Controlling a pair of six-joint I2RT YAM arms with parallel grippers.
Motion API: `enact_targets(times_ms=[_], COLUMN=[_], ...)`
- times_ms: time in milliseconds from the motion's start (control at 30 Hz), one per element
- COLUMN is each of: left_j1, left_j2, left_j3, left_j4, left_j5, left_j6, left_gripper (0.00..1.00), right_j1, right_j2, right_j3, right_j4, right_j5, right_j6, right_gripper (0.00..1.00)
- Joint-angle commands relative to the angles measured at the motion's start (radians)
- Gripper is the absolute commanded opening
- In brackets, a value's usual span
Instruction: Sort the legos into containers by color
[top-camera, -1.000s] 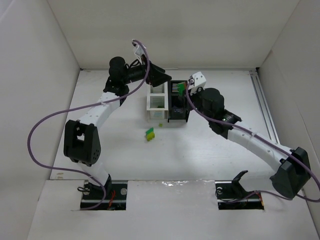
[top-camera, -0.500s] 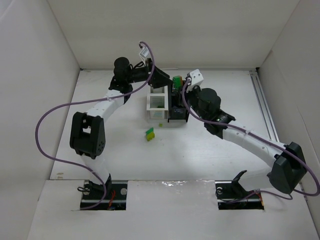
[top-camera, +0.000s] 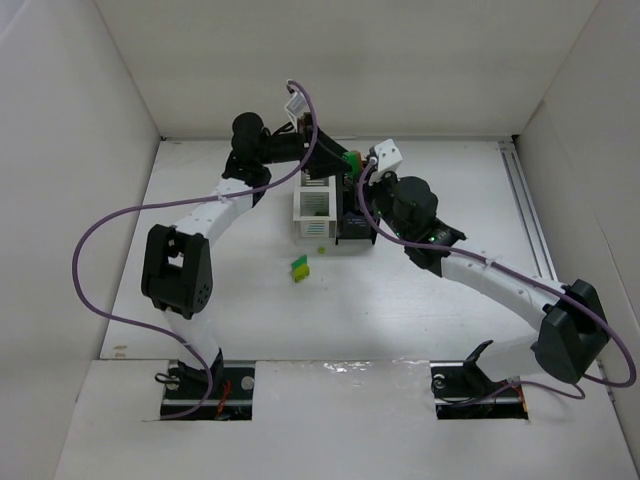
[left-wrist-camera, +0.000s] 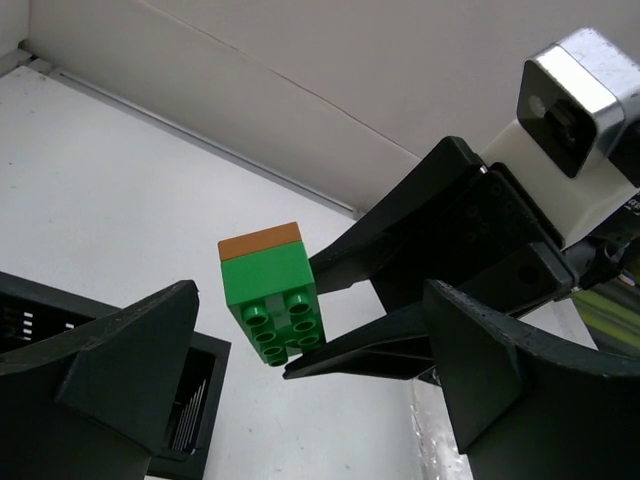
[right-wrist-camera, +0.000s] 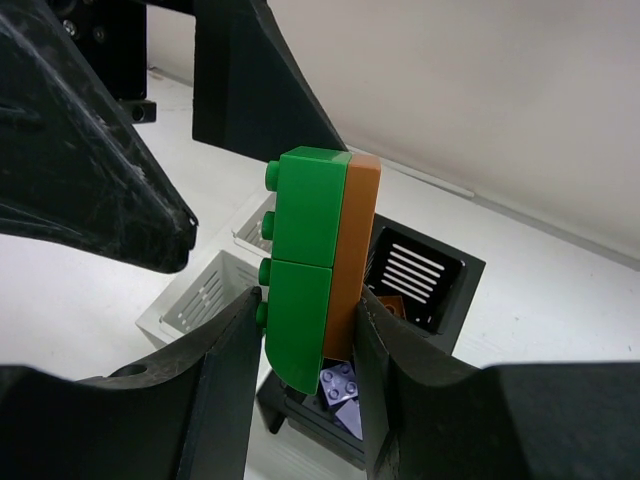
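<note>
While my right claw (right-wrist-camera: 310, 300) is clamping a green lego (right-wrist-camera: 305, 250) with an orange lego (right-wrist-camera: 362, 230) stuck flat against it, I am holding the pair in the air above the containers (top-camera: 335, 205). My left claw (left-wrist-camera: 310, 287) is gaping wide, its fingers (left-wrist-camera: 120, 370) standing either side of that pair without touching it. The back wall (top-camera: 400, 80) is sitting close behind both claws, while bare table (top-camera: 450, 190) is lying open left, right and in front of the bins. Beneath the pair, a black bin (right-wrist-camera: 300, 420) is holding purple legos (right-wrist-camera: 340, 385). An orange piece (right-wrist-camera: 393, 303) is showing just past them, though I cannot tell in which black bin. The white bins (right-wrist-camera: 215, 290) are standing to the left, and I cannot make out their contents. In front of the block, a green-and-yellow lego (top-camera: 300, 267) and a tiny yellow-green lego (top-camera: 321, 249) are lying loose.
</note>
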Motion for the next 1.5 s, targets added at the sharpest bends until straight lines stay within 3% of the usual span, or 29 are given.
enact_targets(times_ms=[0, 67, 167, 600, 667, 733, 767, 933, 1200, 1367, 1467], left_j1=[-0.008, -0.008, -0.008, -0.017, -0.017, -0.017, -0.017, -0.017, -0.008, -0.008, -0.008], left_j2=[-0.011, -0.011, -0.001, 0.017, 0.017, 0.017, 0.017, 0.017, 0.006, 0.006, -0.003], left_j3=[0.055, 0.064, 0.064, 0.083, 0.092, 0.092, 0.092, 0.083, 0.029, 0.020, 0.010], left_j4=[0.066, 0.066, 0.047, 0.036, 0.036, 0.036, 0.048, 0.071, 0.169, 0.183, 0.192], left_j5=[0.030, 0.030, 0.019, 0.019, 0.029, 0.029, 0.029, 0.029, 0.038, 0.038, 0.029], left_j6=[0.000, 0.000, 0.000, 0.010, 0.010, 0.001, 0.001, -0.008, -0.059, -0.083, -0.083], left_gripper=[0.91, 0.78, 0.69, 0.66, 0.60, 0.52, 0.41, 0.12, 0.02, 0.00, 0.00], right_j1=[0.008, 0.019, 0.019, 0.028, 0.038, 0.038, 0.038, 0.038, -0.085, -0.169, -0.195], right_j2=[-0.004, -0.004, -0.004, 0.005, 0.005, 0.005, 0.005, 0.005, 0.005, 0.025, 0.035], right_j3=[0.042, 0.042, 0.042, 0.070, 0.070, 0.070, 0.061, 0.036, 0.033, 0.082, 0.106], right_j4=[0.085, 0.085, 0.094, 0.116, 0.116, 0.116, 0.116, 0.116, 0.048, -0.021, -0.042], right_j5=[-0.005, -0.005, -0.005, 0.014, 0.004, 0.004, 0.004, 0.049, 0.199, 0.222, 0.222], right_j6=[-0.015, -0.015, -0.025, -0.025, -0.043, -0.043, -0.043, -0.043, 0.142, 0.332, 0.354], right_gripper=[0.00, 0.00, 0.00, 0.00, 0.00, 0.00, 0.00, 0.00, 0.00, 0.00, 0.00])
